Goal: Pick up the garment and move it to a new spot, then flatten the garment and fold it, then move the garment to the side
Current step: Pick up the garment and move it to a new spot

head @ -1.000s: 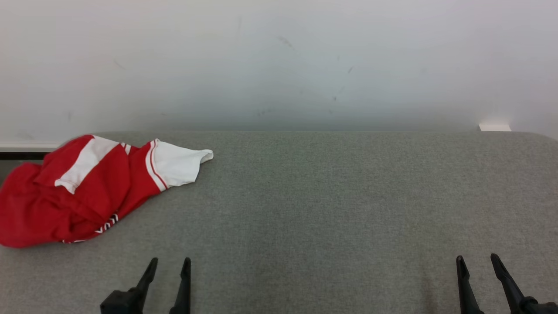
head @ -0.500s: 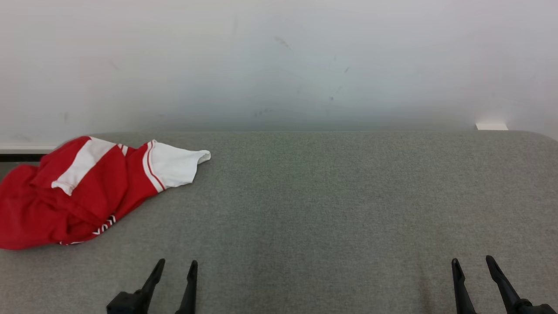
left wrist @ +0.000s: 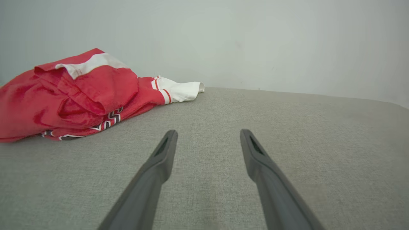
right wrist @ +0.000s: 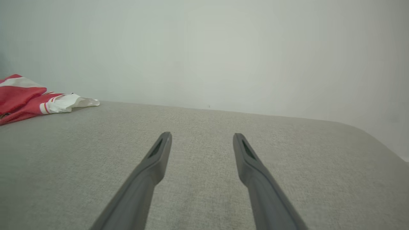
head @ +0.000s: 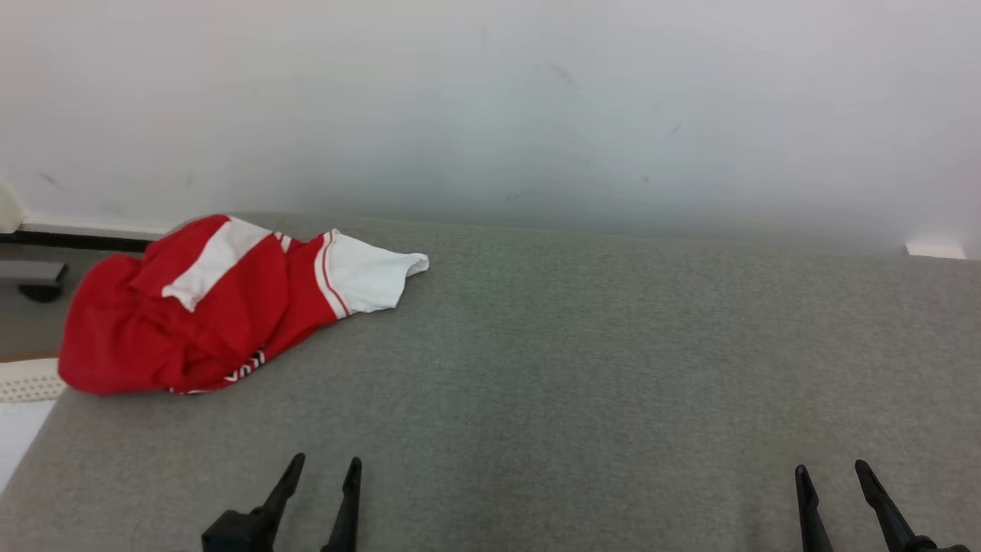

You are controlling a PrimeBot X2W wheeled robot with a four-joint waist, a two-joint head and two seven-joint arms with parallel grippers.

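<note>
A crumpled red garment (head: 191,314) with white panels and a white sleeve lies at the far left of the grey fabric table (head: 582,368). In the left wrist view the garment (left wrist: 73,95) sits ahead and to the left; in the right wrist view the garment (right wrist: 28,102) is far off at the left edge. My left gripper (head: 323,462) is open near the front edge, well short of the cloth. My right gripper (head: 830,468) is open at the front right, with nothing between its fingers. The same gaps show on the left gripper (left wrist: 207,131) and the right gripper (right wrist: 202,134).
A pale wall (head: 490,107) rises behind the table. The table's left edge drops to a floor with a dark bar (head: 34,276) and a pale strip (head: 27,381). A small white block (head: 935,249) sits at the far right corner.
The head camera has turned left, so the garment and the wall marks sit further right and the table's left edge shows. Both grippers remain open and low.
</note>
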